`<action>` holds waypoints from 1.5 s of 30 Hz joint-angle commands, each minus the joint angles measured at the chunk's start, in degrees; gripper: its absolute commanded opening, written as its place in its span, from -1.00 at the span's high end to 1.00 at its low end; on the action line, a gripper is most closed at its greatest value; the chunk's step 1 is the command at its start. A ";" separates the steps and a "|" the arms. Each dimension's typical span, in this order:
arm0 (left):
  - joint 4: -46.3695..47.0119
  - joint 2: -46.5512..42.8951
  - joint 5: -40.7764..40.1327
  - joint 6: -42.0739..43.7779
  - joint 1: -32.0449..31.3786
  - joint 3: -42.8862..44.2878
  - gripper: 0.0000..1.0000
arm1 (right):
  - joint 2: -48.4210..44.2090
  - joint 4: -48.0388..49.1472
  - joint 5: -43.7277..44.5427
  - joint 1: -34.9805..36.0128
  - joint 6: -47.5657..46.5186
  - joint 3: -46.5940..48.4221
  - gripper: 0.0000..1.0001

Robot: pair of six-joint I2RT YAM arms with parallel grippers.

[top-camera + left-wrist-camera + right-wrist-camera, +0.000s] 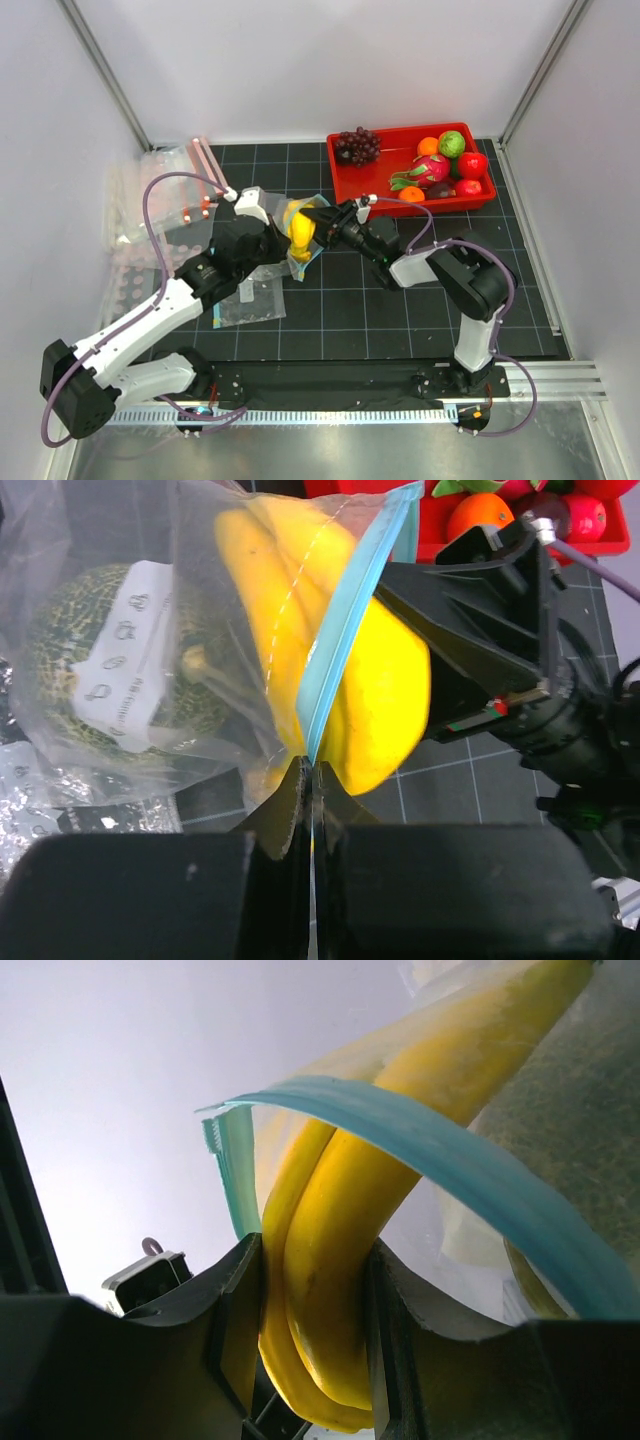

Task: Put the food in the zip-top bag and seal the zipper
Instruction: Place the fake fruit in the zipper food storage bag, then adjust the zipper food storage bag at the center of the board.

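Banana [385,705] halfway through the mouth of the zip-top bag [120,540]: top part inside behind the plastic, lower part outside. Teal zipper [345,630] unsealed, one lip runs across the banana. Melon [60,670] already inside, deep in the pouch. Bag is lifted off the worktop [380,310], near its centre-left.

Right end effector [315,1290] clamped on the banana, one finger on each side, aimed into the mouth. Left end effector [308,780] pinched together on the bag's mouth edge at the bottom of the zipper, holding it up and open.

Step in hand, I judge: loading the banana, second item. Next move calls for pushing it on past the strip until all of it clears the lip, then letting go without dragging it back out; left needs to keep the mouth wide.

A red round fruit [472,164] sits in the red tray [345,185], well apart, not yet bagged. Sealing comes last.
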 commanded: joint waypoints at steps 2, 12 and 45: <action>1.93 -2.55 1.82 -0.73 0.14 0.68 1.00 | 4.71 10.82 2.66 0.99 1.14 3.06 0.98; 1.13 -3.51 6.21 -1.52 3.04 1.04 1.00 | 8.15 5.82 2.91 6.36 -4.30 7.64 0.67; -1.77 -5.54 8.33 -2.31 6.03 4.03 1.00 | -26.11 -75.65 13.63 5.83 -55.87 18.71 0.01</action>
